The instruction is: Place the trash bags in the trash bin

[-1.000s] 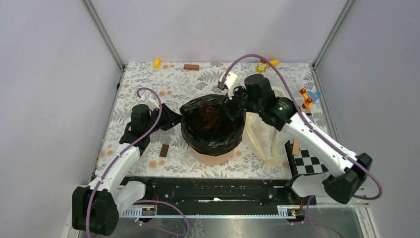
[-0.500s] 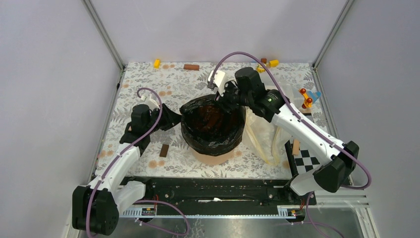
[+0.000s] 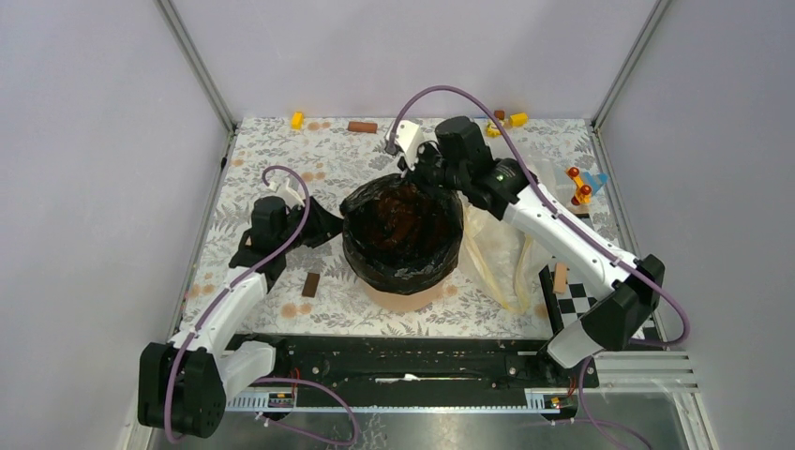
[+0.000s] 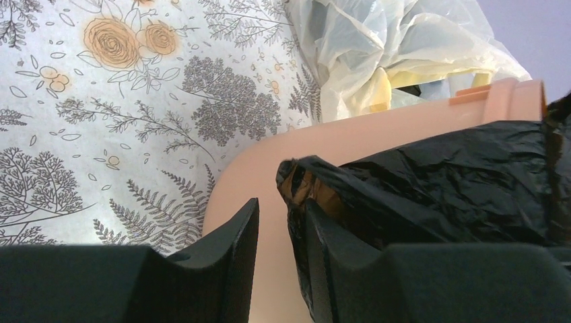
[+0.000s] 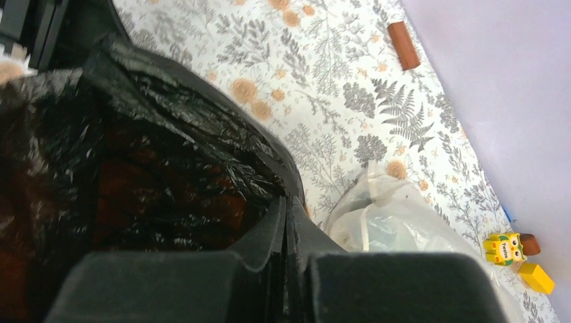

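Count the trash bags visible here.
2: a black bag lining the trash bin, pinched by the right gripper; a pale translucent bag just right of the bin. More may be hidden.

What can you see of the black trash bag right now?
The black trash bag is thin, glossy, crinkled plastic, mouth open, lining the peach trash bin with its hem folded down outside the rim; the bin's lower wall shows beneath. The right gripper is shut on the far rim fold. The left gripper sits open at the hem on the bin's left side, not clamping it.
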